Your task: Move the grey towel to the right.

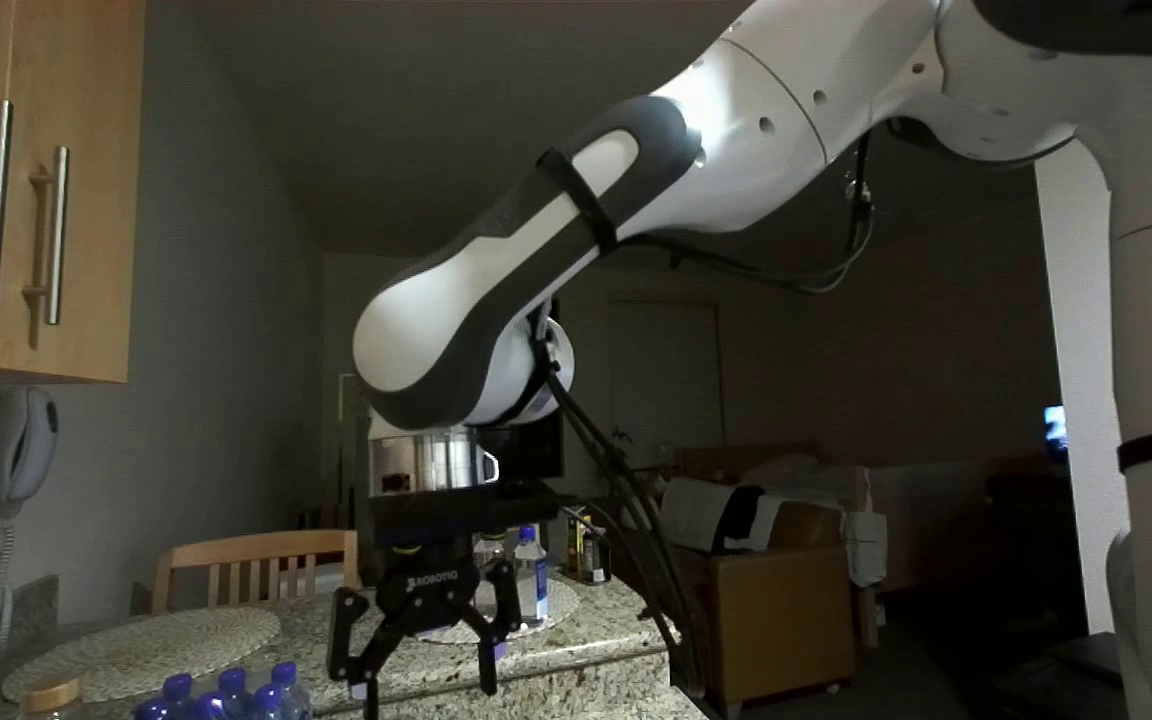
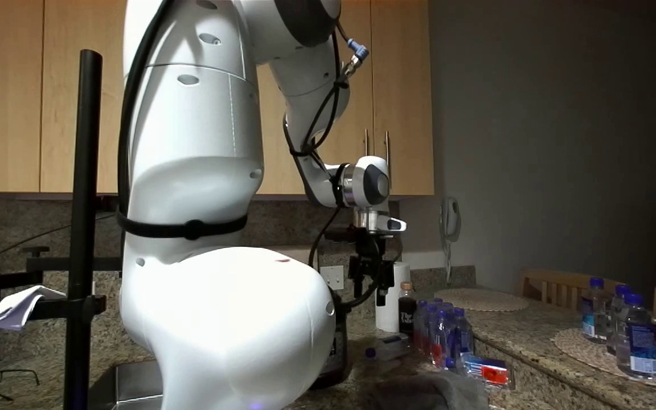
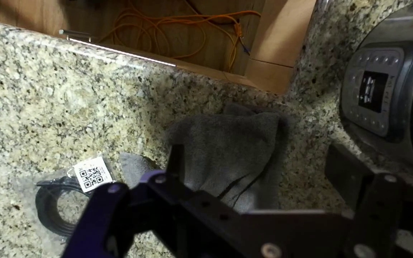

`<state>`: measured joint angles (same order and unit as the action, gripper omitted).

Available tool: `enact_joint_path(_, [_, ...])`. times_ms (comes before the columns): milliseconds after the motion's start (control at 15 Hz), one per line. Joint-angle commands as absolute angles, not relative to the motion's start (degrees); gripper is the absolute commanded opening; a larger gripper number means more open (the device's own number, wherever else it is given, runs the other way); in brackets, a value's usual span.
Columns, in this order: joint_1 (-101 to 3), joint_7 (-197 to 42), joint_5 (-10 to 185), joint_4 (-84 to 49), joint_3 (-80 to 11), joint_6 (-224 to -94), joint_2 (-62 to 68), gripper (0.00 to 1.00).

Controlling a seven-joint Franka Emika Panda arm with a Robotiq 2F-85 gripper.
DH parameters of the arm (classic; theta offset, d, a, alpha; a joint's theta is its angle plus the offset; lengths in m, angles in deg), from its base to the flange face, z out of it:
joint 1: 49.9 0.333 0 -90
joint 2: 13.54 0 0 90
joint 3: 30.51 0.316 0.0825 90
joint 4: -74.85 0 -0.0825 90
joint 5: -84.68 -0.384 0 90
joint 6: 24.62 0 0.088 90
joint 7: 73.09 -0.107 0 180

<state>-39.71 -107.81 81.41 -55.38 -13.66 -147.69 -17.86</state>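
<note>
1. At the far left of the wrist view, a coil of black cable [image 3: 46, 208] is shown in a clear bag [image 3: 27, 197] on the granite counter [image 3: 66, 107], with a printed white tag [image 3: 93, 173] set at its upper right.
2. Just right of the bag, the grey towel [image 3: 224, 147] is seen lying rumpled on the counter, near its edge.
3. In front of the towel in this view, the gripper [image 3: 259, 165] is held with its 2 fingers spread wide; 1 finger is seen against the towel, the other against the counter.
4. At the far right, a rounded metal appliance [image 3: 389, 93] is marked by a button panel and a small display.
5. In an exterior view, again from left to right, the white arm [image 2: 197, 131] is followed by the gripper, hung well above the counter; the towel, at the lower edge; a cluster of blue-capped bottles [image 2: 443, 336]; and 3 more such bottles, stood on a round woven mat [image 2: 584, 356].
</note>
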Motion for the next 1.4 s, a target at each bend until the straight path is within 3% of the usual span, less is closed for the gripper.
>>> enact_joint_path(0, [-39.5, -112.6, 84.3, -55.3, -15.0, -151.8, -13.3, 1.0])
enact_joint_path(667, [-38.5, -112.5, 86.6, -43.4, -23.0, -147.2, 6.3, 1.0])
enact_joint_path(1333, [-36.9, -113.7, 85.9, -34.1, -28.8, -145.8, 17.5, 1.0])
